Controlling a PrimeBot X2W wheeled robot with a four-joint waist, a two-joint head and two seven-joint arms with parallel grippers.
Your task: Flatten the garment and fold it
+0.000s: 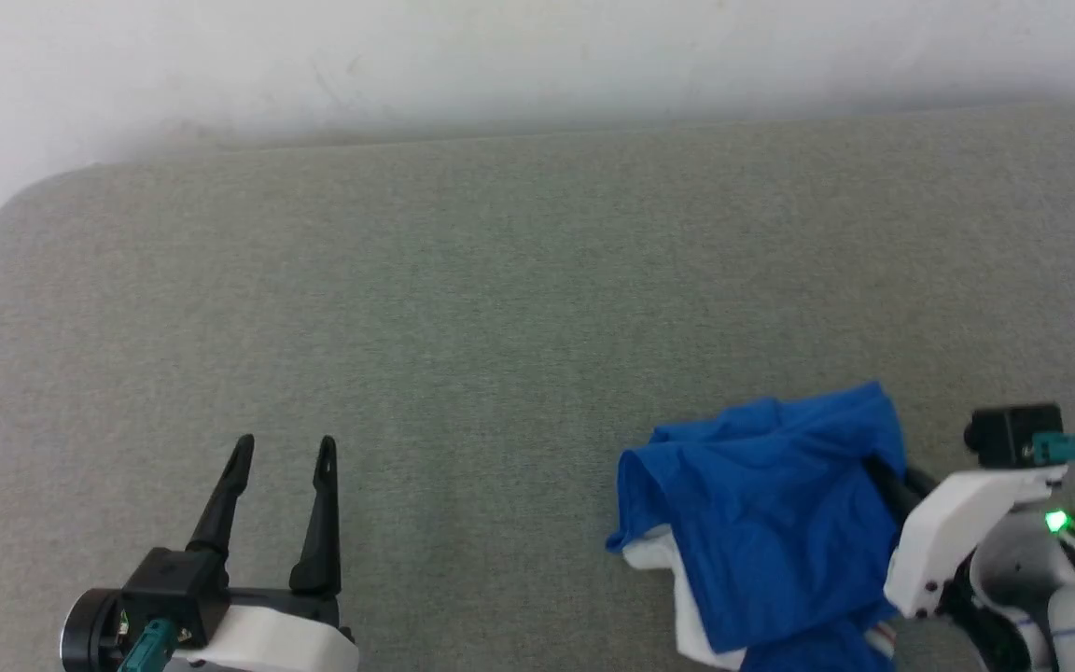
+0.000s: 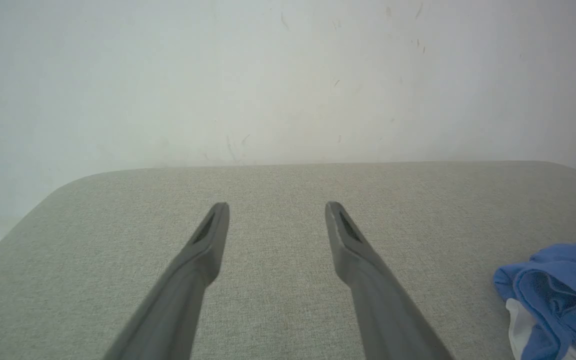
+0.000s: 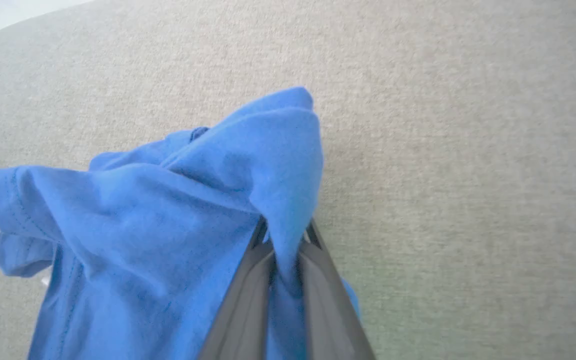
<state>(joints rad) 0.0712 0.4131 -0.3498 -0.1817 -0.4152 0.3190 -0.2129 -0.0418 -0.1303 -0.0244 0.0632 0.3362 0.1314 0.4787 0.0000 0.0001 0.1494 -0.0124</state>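
Note:
The garment point(image 1: 771, 504) is a crumpled royal-blue heap with a white part showing under its near left edge, lying at the lower right of the grey surface. In the right wrist view my right gripper point(image 3: 285, 235) is shut on a raised fold of the garment point(image 3: 158, 225), blue cloth pinched between its two dark fingers. In the head view its fingertips are buried under the cloth. My left gripper point(image 1: 284, 448) stands open at the lower left, far from the heap, with nothing between its fingers point(image 2: 208, 240). An edge of the garment point(image 2: 563, 285) shows at the left wrist view's right side.
The grey padded surface point(image 1: 463, 308) reaches back to a white wall point(image 1: 537, 56). Its rounded corner lies at the far left point(image 1: 24, 201).

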